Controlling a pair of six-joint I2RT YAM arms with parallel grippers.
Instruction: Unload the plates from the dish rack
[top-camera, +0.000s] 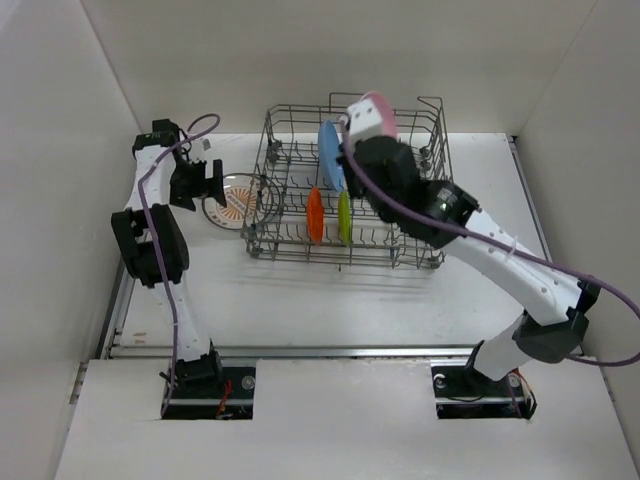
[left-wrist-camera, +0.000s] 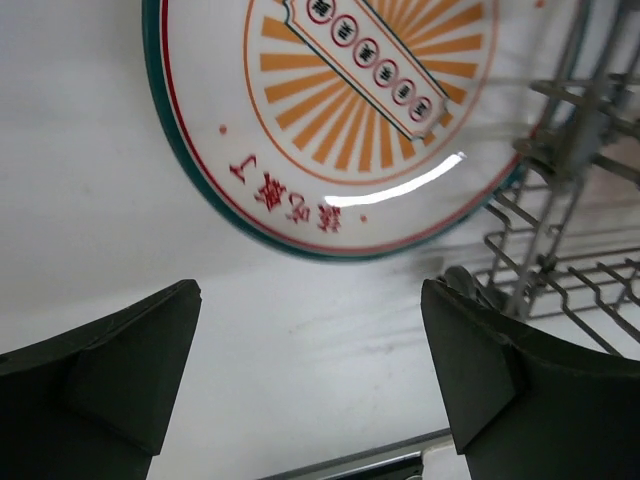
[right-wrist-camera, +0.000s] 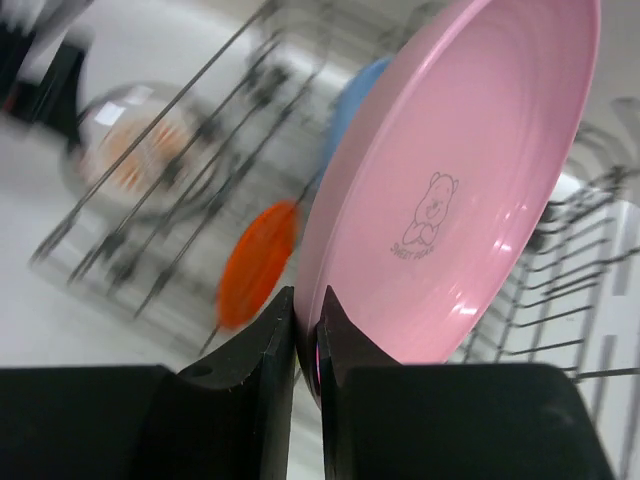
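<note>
From above, the pink plate (top-camera: 381, 104) is seen pinched by the right jaws over the far end of the dish rack (top-camera: 437, 170). The blue plate (top-camera: 329, 155), orange plate (top-camera: 314, 214) and lime green plate (top-camera: 344, 217) stand on edge in the rack below those jaws. The sunburst plate (top-camera: 238, 200) lies flat on the counter (top-camera: 300, 300), just beside the left jaws.

In the left wrist view, the left jaws are spread wide and empty. The sunburst plate (left-wrist-camera: 340, 110) lies ahead of them, and a corner of the dish rack (left-wrist-camera: 560, 200) is to their right.

In the right wrist view, the right jaws are closed on the rim of the pink plate (right-wrist-camera: 450, 190). It stands on edge with its hollow face to the jaws' right, its diameter running up and away from them. A straight lift is judged best until the tines and side wires are cleared, and only then should it be swung aside.
</note>
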